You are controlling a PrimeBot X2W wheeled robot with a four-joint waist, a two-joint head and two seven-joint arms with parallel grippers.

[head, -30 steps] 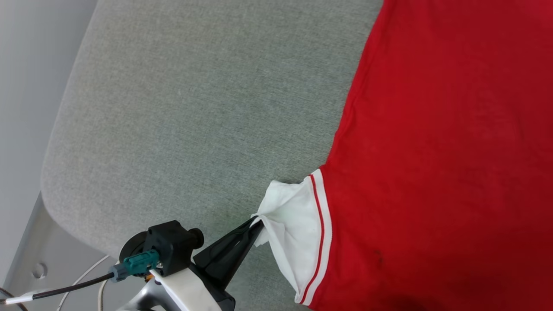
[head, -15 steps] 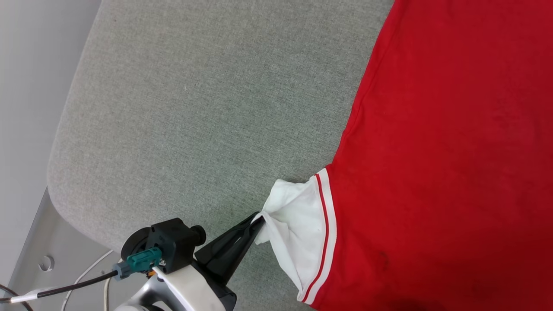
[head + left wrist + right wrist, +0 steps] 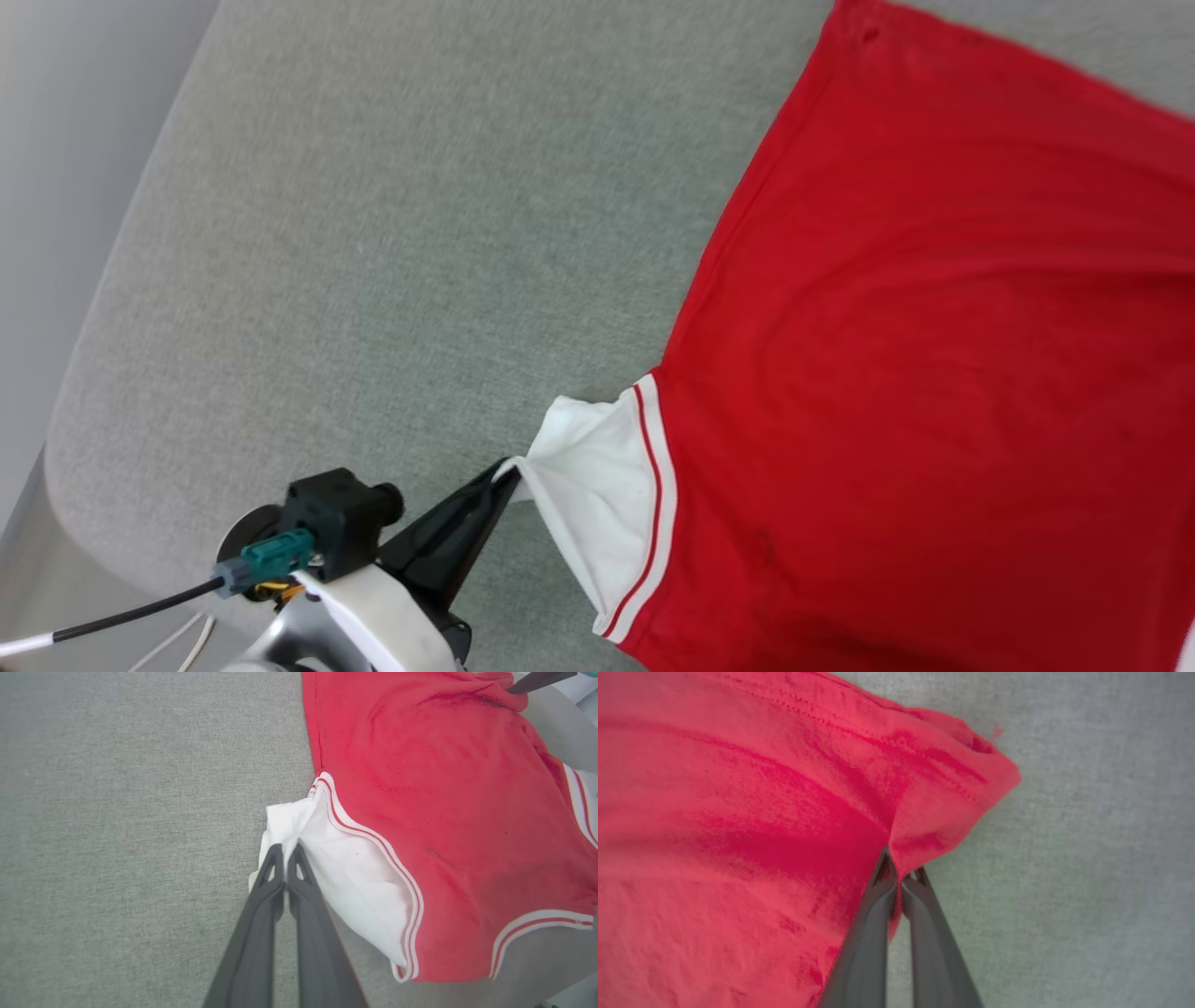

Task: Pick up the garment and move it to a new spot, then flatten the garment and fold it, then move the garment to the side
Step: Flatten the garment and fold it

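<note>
Left wrist view is showing my left gripper [image 3: 285, 851] pinching the jersey's [image 3: 934, 373] white sleeve [image 3: 345, 868], right gripper [image 3: 901, 872] clamping its red corner [image 3: 952, 788], its body stretching between them across the grey cushion [image 3: 373, 233].

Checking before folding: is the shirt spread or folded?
Spread: the garment lies open, mostly flat; left gripper jaws pinch its white sleeve.

Red shirt [image 3: 915, 373], white sleeve [image 3: 588, 495], trim [image 3: 656, 467] white with a thin red stripe. Grey-green cushion [image 3: 373, 233], fine woven fleck. Dark grey, near black, on left gripper [image 3: 285, 851] and right gripper [image 3: 900, 875]; teal plug [image 3: 271, 558] on black housing [image 3: 331, 509], cable [image 3: 140, 611] black turning white at its end, white forearm [image 3: 373, 625].
</note>
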